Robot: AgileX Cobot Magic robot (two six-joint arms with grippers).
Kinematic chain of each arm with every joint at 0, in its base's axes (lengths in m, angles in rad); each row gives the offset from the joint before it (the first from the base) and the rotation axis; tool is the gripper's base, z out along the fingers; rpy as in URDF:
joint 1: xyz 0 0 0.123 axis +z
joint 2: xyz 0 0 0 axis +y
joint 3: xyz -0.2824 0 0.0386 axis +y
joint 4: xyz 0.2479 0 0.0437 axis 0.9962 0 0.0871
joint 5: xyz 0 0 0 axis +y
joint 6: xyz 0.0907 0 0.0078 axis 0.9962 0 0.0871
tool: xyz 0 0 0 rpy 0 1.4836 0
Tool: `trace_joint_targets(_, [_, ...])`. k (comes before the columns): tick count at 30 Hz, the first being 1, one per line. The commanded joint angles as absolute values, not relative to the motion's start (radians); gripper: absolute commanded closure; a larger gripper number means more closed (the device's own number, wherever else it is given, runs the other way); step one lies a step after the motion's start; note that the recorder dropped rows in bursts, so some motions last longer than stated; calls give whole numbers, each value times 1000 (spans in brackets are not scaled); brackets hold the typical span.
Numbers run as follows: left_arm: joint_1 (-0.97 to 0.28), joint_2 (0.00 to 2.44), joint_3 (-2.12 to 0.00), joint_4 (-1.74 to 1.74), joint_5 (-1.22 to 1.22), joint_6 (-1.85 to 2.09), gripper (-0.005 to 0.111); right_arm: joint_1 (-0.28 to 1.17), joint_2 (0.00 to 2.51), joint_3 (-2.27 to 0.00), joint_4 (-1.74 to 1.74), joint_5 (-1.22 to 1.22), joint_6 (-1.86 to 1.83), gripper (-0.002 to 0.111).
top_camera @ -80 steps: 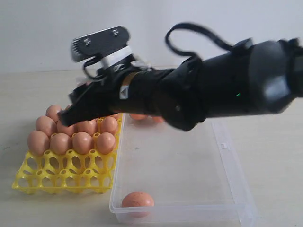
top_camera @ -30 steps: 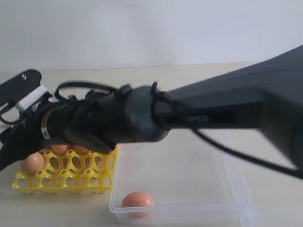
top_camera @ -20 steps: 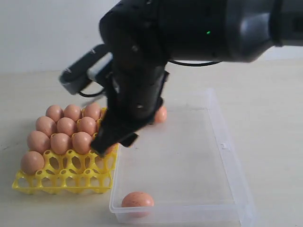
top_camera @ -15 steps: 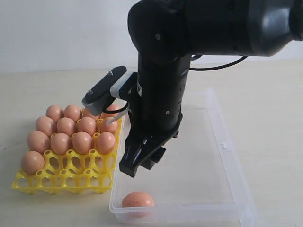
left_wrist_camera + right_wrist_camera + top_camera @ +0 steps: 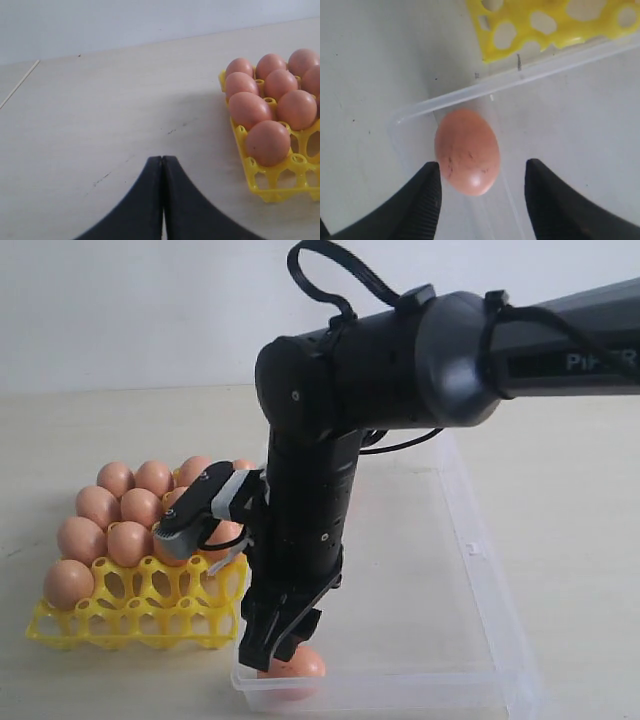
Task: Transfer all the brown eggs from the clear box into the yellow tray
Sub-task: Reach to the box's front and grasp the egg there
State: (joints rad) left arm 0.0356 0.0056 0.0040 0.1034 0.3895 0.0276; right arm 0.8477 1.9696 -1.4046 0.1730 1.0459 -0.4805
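The brown eggs [image 5: 128, 540] have matt, smooth shells. The egg [image 5: 467, 152] at the near end of the clear box [image 5: 482, 558] carries faint dark speckles and a soft sheen. The box is thin transparent plastic, glossy along its rim and slightly cloudy on the floor. The yellow tray [image 5: 130, 625] is smooth moulded plastic with a light gloss. The table [image 5: 100, 110] is pale, matt and smooth, flecked with small dark scuffs. The right arm [image 5: 400, 370] has a black plastic shell with a satin shine. The fingers [image 5: 425, 200] of the right hand [image 5: 482, 167] and those of the left hand [image 5: 162, 160] are dull matt black.
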Motion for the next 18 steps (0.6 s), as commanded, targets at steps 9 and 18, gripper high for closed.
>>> trace_joint_targets(9, [30,0,0,101,380,23,107,843,2023,-1401,187,1022,-504,59])
trace_joint_targets(18, [30,0,0,101,380,23,107,843,2027,-1401,228,1042,-558,60])
